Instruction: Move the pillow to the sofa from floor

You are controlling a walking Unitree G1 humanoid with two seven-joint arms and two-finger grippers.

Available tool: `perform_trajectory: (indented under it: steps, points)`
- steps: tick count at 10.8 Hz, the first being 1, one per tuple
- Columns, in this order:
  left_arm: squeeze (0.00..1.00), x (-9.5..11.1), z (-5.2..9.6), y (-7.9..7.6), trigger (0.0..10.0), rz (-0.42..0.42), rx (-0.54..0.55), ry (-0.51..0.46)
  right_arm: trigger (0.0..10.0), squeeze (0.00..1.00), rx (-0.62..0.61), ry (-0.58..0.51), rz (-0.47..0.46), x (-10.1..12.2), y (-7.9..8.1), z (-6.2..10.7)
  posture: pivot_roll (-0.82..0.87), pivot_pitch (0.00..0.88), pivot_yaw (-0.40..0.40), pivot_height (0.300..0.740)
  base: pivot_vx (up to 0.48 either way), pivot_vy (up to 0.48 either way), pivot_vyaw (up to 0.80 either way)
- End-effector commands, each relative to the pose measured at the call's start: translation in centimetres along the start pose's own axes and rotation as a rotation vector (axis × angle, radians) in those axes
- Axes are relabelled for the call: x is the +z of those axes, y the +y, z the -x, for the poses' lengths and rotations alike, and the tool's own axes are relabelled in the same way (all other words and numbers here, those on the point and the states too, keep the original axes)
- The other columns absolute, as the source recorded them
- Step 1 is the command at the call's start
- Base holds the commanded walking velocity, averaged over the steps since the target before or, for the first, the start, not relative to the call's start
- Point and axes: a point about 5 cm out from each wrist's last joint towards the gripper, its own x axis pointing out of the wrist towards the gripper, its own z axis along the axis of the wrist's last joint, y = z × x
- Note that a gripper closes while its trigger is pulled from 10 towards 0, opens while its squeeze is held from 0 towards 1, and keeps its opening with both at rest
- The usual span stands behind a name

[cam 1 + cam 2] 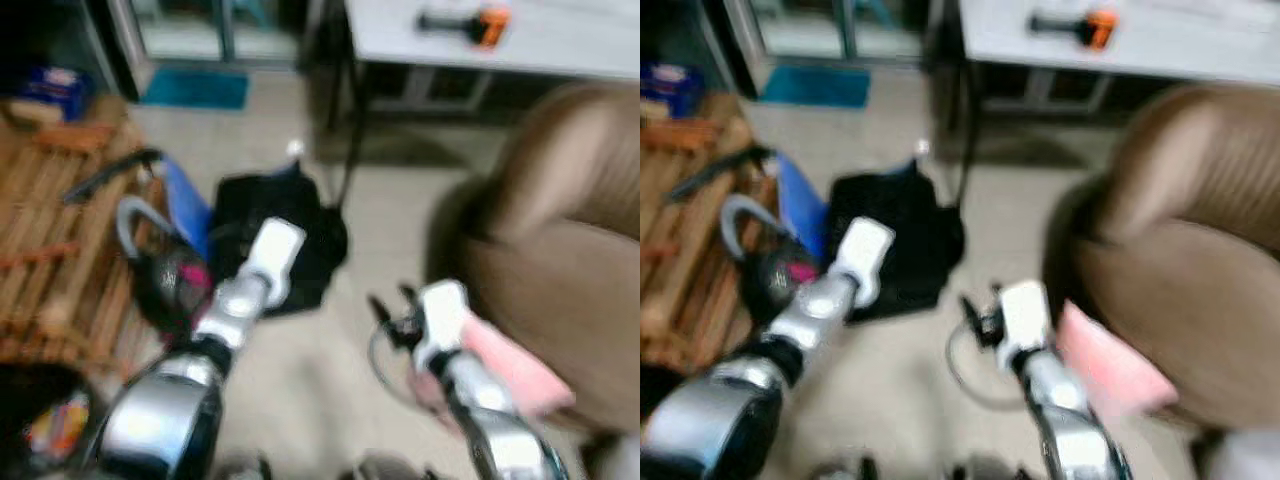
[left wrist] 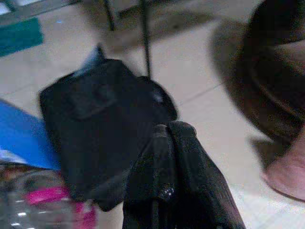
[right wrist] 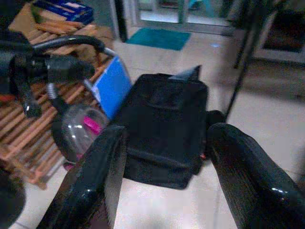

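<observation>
Big brown sofa (image 1: 560, 250) takes the whole right side of the head views, w/ light tile floor (image 1: 300, 390) in front of it. The pink pillow (image 1: 510, 365) sits low at the sofa's front edge, right behind the right arm — long axis looks like it slants from upper left to lower right, lower end toward the sofa, but it's blurry and partly hidden by the arm so can't tell if it's resting on the sofa or the floor. Left wrist view catches a pink corner of it beside the sofa base; right wrist view looks away from it, at the clutter. Middle of the floor: a black bag (image 1: 280, 240) lying flat, a blue board (image 1: 185, 205) leaning just left of it, and a vacuum cleaner (image 1: 160, 270) w/ clear canister and pink bits against a wooden slat rack (image 1: 50, 250). Up top, a grey table (image 1: 480, 40) carrying an orange-and-black tool (image 1: 470, 25), teal mat (image 1: 195, 88) by the door. Right gripper (image 3: 167, 176) has its fingers spread wide, nothing between them. Left gripper (image 2: 174, 176) has fingers pressed together, empty, hovering over the bag.
</observation>
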Motion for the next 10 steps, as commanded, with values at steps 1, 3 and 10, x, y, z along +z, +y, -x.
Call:
perform_trajectory:
  steps: [1,3,10]
  points:
    - [0.0,0.6,-0.4,-1.3,10.0,0.0,-0.032,-0.017,10.0,0.0,-0.025,0.025,0.019,-0.6,-1.1,0.7,-0.22,0.128,-0.063,0.74,0.48,0.0,0.0]
    - [0.0,0.6,-0.4,-1.1,10.0,0.005,-0.019,-0.017,10.0,0.0,-0.035,0.037,0.024,-0.8,-1.6,0.9,-0.21,0.129,-0.069,0.74,0.48,0.0,0.0]
    - [0.0,0.5,-0.3,-2.2,10.0,-0.078,-0.102,-0.031,10.0,0.0,-0.018,0.043,0.029,-0.7,-1.6,0.3,-0.19,0.133,-0.077,0.74,0.331,0.0,0.0]
